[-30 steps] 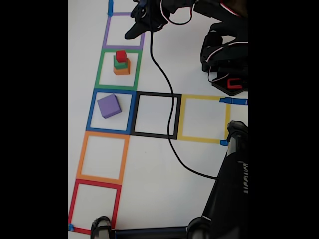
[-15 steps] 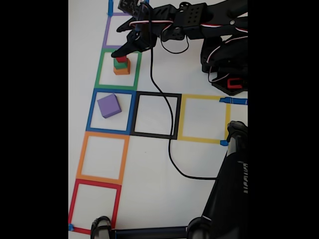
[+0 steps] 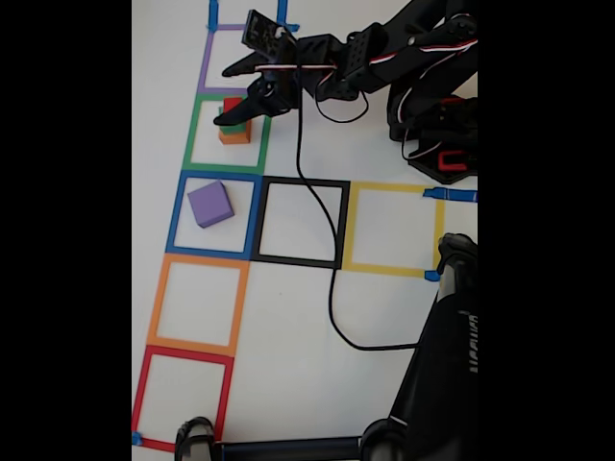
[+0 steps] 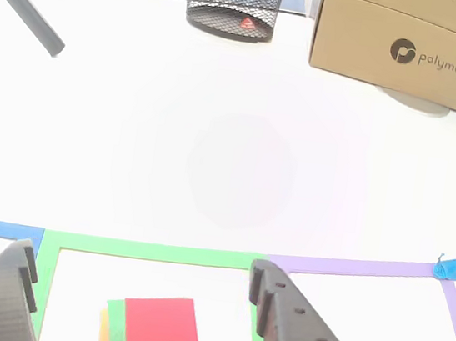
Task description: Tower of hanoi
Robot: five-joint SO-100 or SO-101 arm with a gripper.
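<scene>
Here the red cube [image 4: 158,327] tops the green cube [image 4: 113,323] and orange cube [image 3: 233,134], stacked upright inside the green tape square [image 3: 195,134] near the tabletop's [image 3: 384,317] far-left edge. The tool [image 4: 142,315] straddles it, spread. The purple cube [image 3: 209,204] sits apart in the fixed view; the other view adds a cardboard box [image 4: 412,52].

a red cube [image 4: 158,329] is showing over green [image 4: 113,328] and orange [image 3: 233,137] ones at the upper left; the purple cube [image 3: 209,204] is sitting lower. the gripper [image 3: 233,93] is showing black, the box [image 4: 413,45] tan.
</scene>
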